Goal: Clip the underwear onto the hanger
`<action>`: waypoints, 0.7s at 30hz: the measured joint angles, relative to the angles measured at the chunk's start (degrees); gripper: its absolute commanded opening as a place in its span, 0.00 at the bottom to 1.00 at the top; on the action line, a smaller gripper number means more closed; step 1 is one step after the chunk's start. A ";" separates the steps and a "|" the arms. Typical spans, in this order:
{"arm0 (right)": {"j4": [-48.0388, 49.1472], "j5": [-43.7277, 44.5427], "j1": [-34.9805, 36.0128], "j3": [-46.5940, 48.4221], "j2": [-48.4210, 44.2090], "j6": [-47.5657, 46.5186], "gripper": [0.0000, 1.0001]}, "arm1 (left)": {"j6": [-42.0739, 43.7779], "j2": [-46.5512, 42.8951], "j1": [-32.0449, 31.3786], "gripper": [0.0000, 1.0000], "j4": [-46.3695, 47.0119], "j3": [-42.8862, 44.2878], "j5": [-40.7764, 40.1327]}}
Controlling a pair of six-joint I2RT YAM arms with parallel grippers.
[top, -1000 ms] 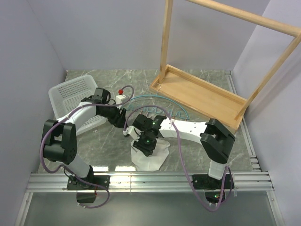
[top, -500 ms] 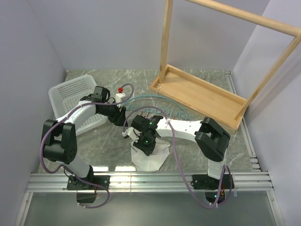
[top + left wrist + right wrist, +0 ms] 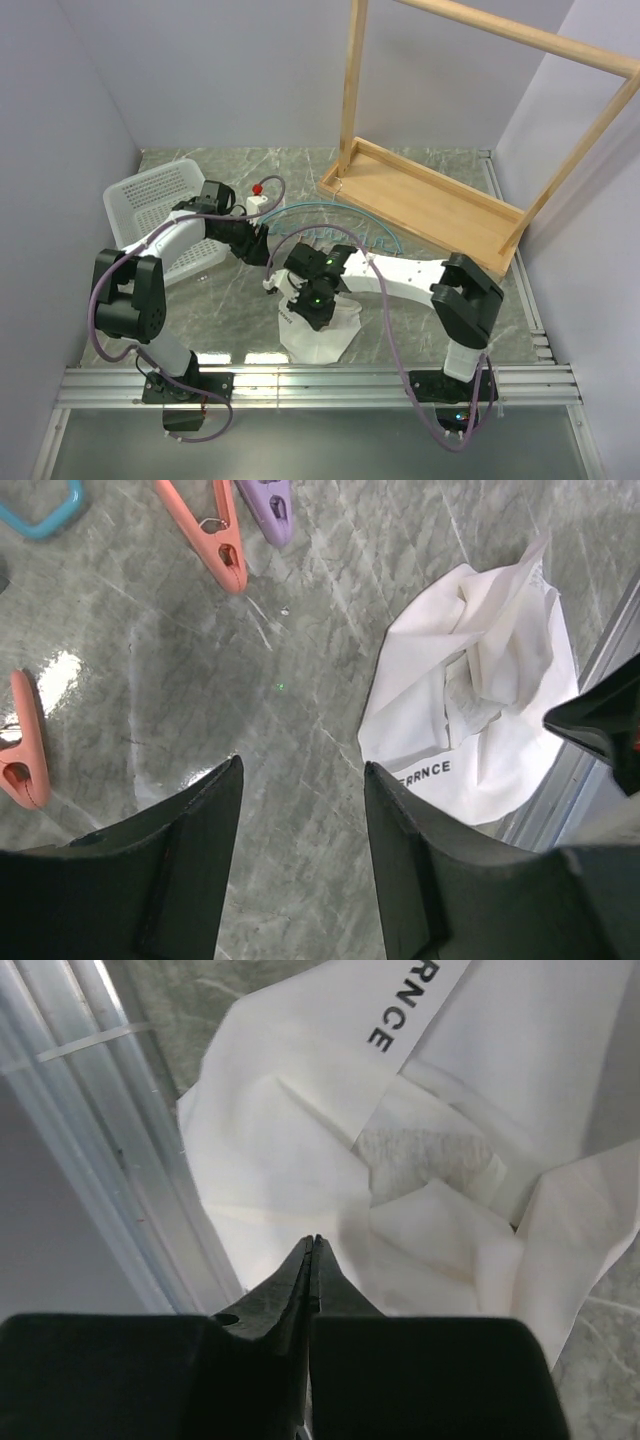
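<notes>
A: Right gripper (image 3: 312,1245)?
B: Pressed together, apparently pinching nothing, just over the underwear (image 3: 400,1160): white, crumpled, with a lettered waistband, on the worktop (image 3: 300,660) by its front rail.
A: Left gripper (image 3: 302,770)?
B: Spread, empty, near an orange clip (image 3: 205,530).
A: Progress?
B: Nothing is clipped. The hanger (image 3: 335,205) lies apart, so grasping and clipping remain.

crumpled white underwear (image 3: 322,342) heap, teal hanger (image 3: 345,209) lying flat just beyond
</notes>
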 measured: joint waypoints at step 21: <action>1.79 0.09 0.00 -4.15 -4.79 0.74 0.43 | 1.33 1.88 -5.25 0.55 -1.95 0.63 2.47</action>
